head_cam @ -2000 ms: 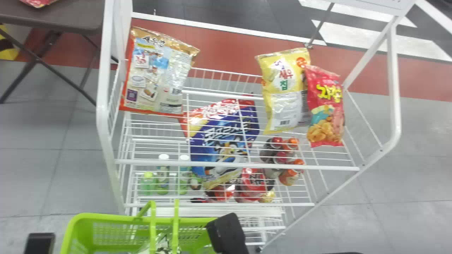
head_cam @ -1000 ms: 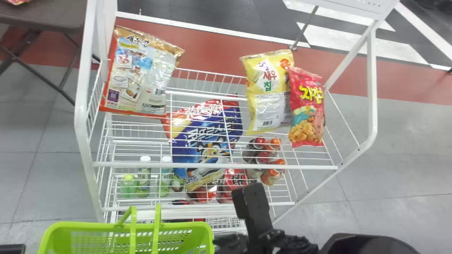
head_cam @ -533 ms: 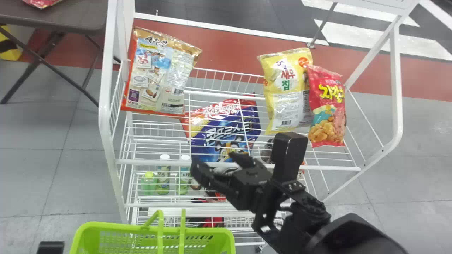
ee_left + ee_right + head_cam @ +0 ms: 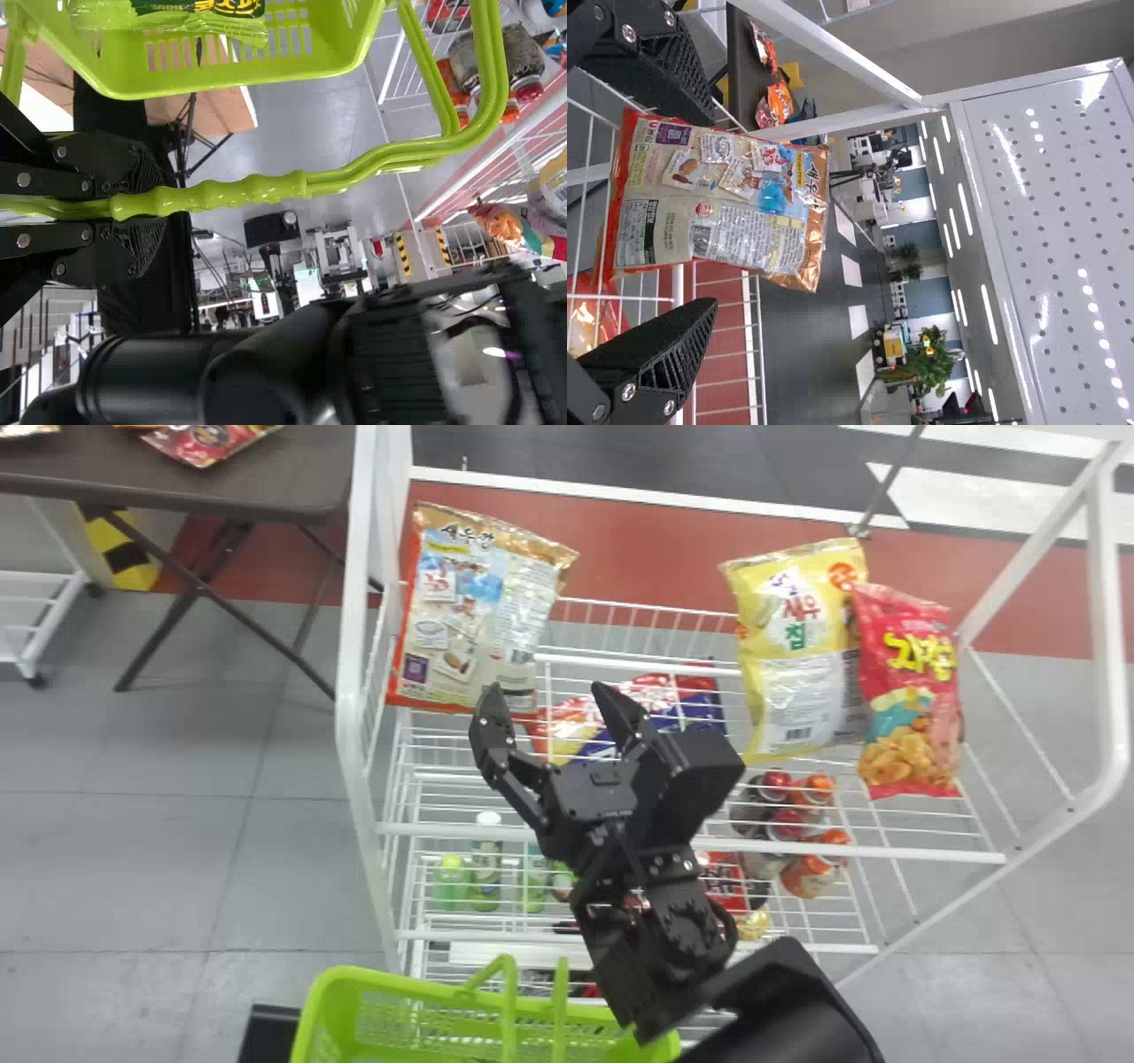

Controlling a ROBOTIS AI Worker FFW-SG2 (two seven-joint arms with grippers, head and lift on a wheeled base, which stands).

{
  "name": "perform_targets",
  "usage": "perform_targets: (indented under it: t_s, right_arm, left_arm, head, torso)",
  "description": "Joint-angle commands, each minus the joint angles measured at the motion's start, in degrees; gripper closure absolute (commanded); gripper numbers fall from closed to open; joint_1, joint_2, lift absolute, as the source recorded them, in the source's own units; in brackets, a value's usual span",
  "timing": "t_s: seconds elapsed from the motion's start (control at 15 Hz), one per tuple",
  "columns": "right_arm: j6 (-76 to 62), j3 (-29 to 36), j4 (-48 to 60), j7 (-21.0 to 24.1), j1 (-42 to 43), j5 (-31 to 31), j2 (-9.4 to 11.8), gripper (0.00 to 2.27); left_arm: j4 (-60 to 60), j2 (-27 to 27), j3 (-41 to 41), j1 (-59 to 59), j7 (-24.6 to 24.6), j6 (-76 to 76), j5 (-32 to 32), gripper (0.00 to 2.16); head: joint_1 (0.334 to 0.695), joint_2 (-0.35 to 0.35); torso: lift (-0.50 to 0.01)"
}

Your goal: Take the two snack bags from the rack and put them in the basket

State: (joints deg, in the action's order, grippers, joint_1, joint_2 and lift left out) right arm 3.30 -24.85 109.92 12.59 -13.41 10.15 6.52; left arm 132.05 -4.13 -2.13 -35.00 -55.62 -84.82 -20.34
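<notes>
Because snacks and drinks have to be reached from the front, the wire rack (image 4: 886, 852) presumably stands facing the robot, with the basket (image 4: 317, 1014) set low before it to shorten each carry. The left tool (image 4: 142, 204) is closed on the basket's handle (image 4: 239, 193), which likely steadies it for the drop. The beige bag (image 4: 483, 611), leaning at the rack's left end, looks like the next pick: the right tool (image 4: 547, 691) is open near its lower edge, its spread fingers probably meant to pass either side. The yellow bag (image 4: 802, 655) and red bag (image 4: 912, 691) lean side by side farther right, out of that path.

As for what is hard to make out, the right arm covers the middle of the lower shelves, the basket's bottom is cut off, and the blue bag (image 4: 700, 708) is partly behind the right tool. A green packet (image 4: 232, 9) in the basket is cropped; whether it counts among the two cannot be told.
</notes>
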Motion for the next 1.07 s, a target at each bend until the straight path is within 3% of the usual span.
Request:
perform_targets:
  t_s: [0.0, 0.2, 0.47, 1.0]
  right_arm:
    - [1.4, -1.5, -6.7, 1.1, 6.9, -0.7, -3.3, 0.12]
    - [3.0, -2.7, -14.8, 3.2, 15.9, -0.3, -4.9, 0.13]
    - [4.4, -2.4, -21.2, 4.9, 22.1, 1.3, -5.6, 0.13]
    - [5.3, -2.9, -29.4, 4.9, 26.6, 0.8, -6.6, 0.14]
  left_arm:
    - [-0.2, 0.0, -0.1, -0.1, -0.3, 0.0, -0.1, 1.87]
    - [-0.4, -0.1, 0.0, -0.2, -0.6, 0.0, -0.2, 1.87]
    - [-0.4, -0.1, 0.4, -0.2, -1.1, 0.1, -0.4, 1.87]
    - [-0.4, -0.1, 1.5, -0.1, -1.5, 0.1, -0.7, 1.87]
  head:
    - [0.695, -0.110]
    - [0.695, -0.045]
    - [0.695, -0.034]
    - [0.695, -0.019]
  torso:
    - [-0.011]
    - [-0.011]
    - [-0.011]
    - [-0.011]
